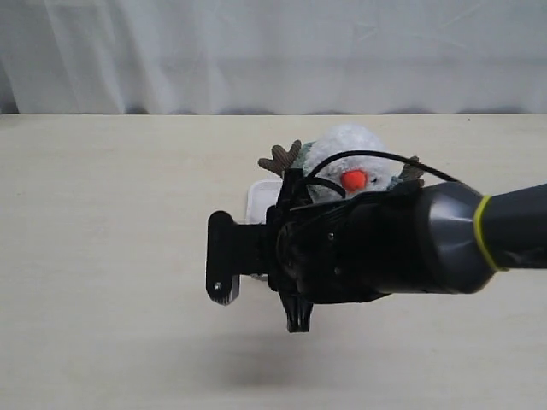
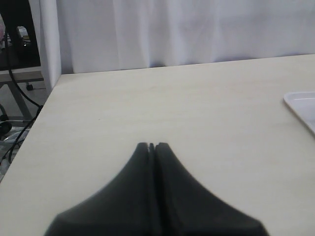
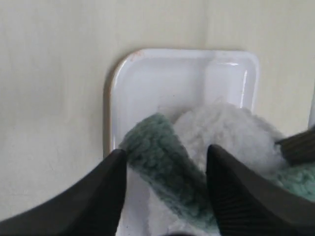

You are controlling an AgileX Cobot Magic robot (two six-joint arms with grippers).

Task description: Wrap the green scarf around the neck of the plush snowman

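The plush snowman (image 1: pixel 346 154) stands behind my right arm (image 1: pixel 367 248), which covers its body and neck; only the white head, the orange nose (image 1: pixel 353 179) and both brown twig arms (image 1: pixel 280 159) show. In the right wrist view my right gripper (image 3: pixel 167 153) is open, its two fingers either side of a rounded end of the green scarf (image 3: pixel 152 137). That end lies across the snowman's fluffy white body (image 3: pixel 226 128). More scarf shows beside a twig arm (image 3: pixel 298 147). My left gripper (image 2: pixel 152 146) is shut on nothing, over bare table away from the snowman.
A white rectangular tray (image 3: pixel 182 69) lies under the snowman; its corner also shows in the exterior view (image 1: pixel 259 201) and a corner of the tray (image 2: pixel 302 104) in the left wrist view. The table's edge (image 2: pixel 47 103) and a white curtain lie beyond the left gripper.
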